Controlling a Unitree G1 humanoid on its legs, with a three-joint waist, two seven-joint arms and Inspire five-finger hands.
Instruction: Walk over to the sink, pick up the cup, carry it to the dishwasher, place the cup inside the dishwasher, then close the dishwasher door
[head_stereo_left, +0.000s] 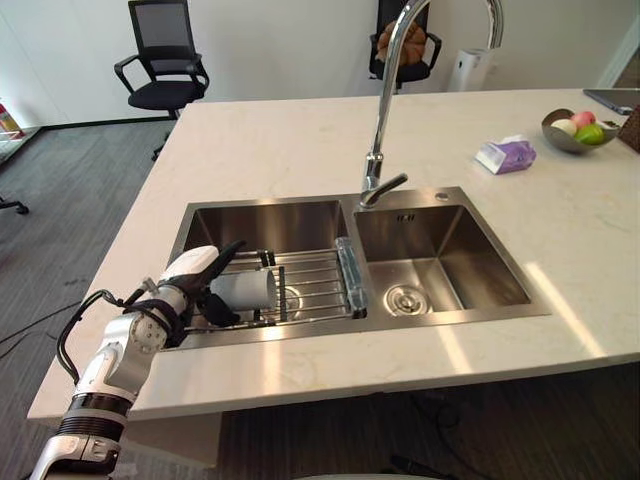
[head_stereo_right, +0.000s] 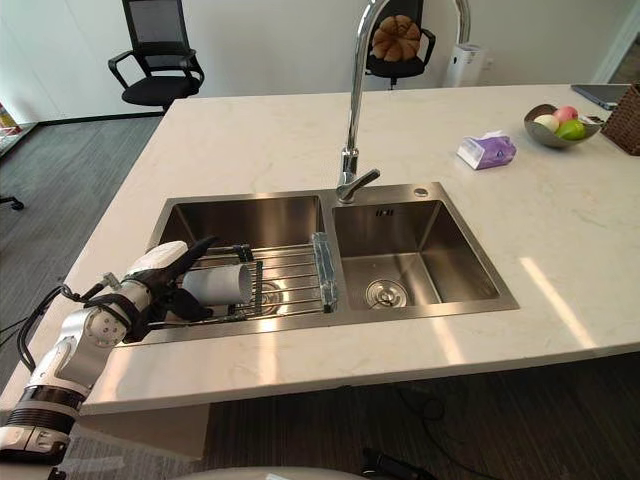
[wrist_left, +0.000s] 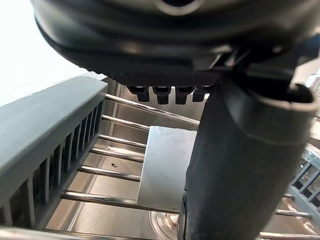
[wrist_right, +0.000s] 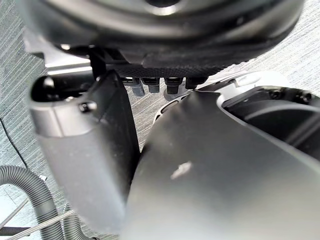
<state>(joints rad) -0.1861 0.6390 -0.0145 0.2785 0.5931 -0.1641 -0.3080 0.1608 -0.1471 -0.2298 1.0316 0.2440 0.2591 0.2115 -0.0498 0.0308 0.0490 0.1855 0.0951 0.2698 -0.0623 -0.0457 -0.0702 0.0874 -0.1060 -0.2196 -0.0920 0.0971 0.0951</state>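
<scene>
Left hand (head_stereo_left: 190, 286) is straddling cup (head_stereo_left: 246, 290) on sink (head_stereo_left: 452, 196) rack (head_stereo_left: 312, 280), fingers spread, not gripping; right hand (wrist_right: 165, 35) is hanging relaxed.

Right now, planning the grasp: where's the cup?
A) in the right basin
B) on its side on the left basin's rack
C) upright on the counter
B: the cup lies sideways on the wire rack in the left basin, at the left hand.
</scene>
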